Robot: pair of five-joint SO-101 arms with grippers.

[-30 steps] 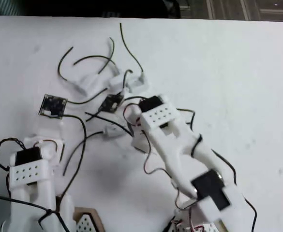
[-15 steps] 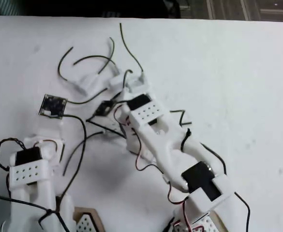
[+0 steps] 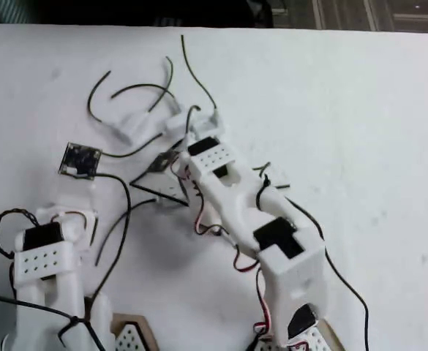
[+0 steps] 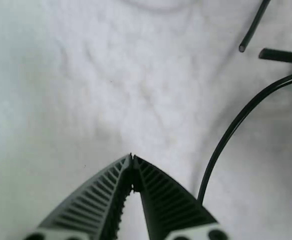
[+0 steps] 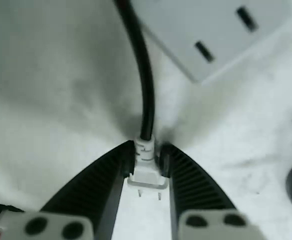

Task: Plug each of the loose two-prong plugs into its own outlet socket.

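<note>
My right gripper is shut on a small white two-prong plug, whose black cord runs away across the table. Just beyond it lies a pale outlet socket showing two slots. From above, the right arm stretches over the cords in the middle of the table, its head beside its own tilted camera board. The left arm's camera board is further left. Loose white plugs with cords rest behind. My left gripper is shut on nothing, low over bare table.
Black cords loop between the two arms and across the table's middle. The left arm sits at the front left corner. The white table is bare to the right. A cord passes close beside the left gripper.
The right arm has swung left and forward over the cords, covering the white plug that lay in the middle. The right arm's camera board has tipped with it. The left arm has stayed still.
</note>
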